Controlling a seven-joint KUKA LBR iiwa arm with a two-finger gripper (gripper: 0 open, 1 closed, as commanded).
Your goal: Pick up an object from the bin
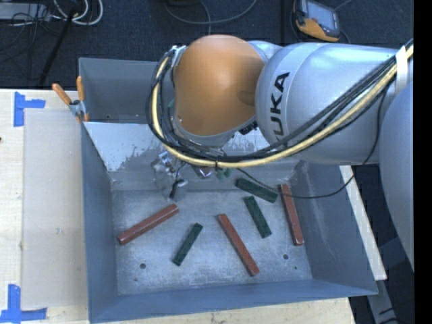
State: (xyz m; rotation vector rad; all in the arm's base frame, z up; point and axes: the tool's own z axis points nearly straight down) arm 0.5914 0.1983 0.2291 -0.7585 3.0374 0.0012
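Gripper (173, 184) is low in the bin (101, 248), close to the back wall and tucked under the orange wrist cover (216, 79). I can't tell whether the jaws are apart or together, because the cover and cables hide too much. Nothing is seen between them.

The nearest thing is the long brown stick (148, 223). Its upper end is just below the jaws and the rest runs away down-left of them. It's the likely candidate, but that's a guess.

Risks:
- The jaws sit over the stick's very end, not its middle, so a grab there could let it pivot and slip out.
- The stick lies flat on the floor, so an off-line descent would shove it rather than straddle it.
- The back wall is just behind the jaws, so a scrape is possible.

The dark green stick (187, 244) is below-right of the jaws and well apart. The remaining sticks (257, 216) lie further right and probably won't interfere.
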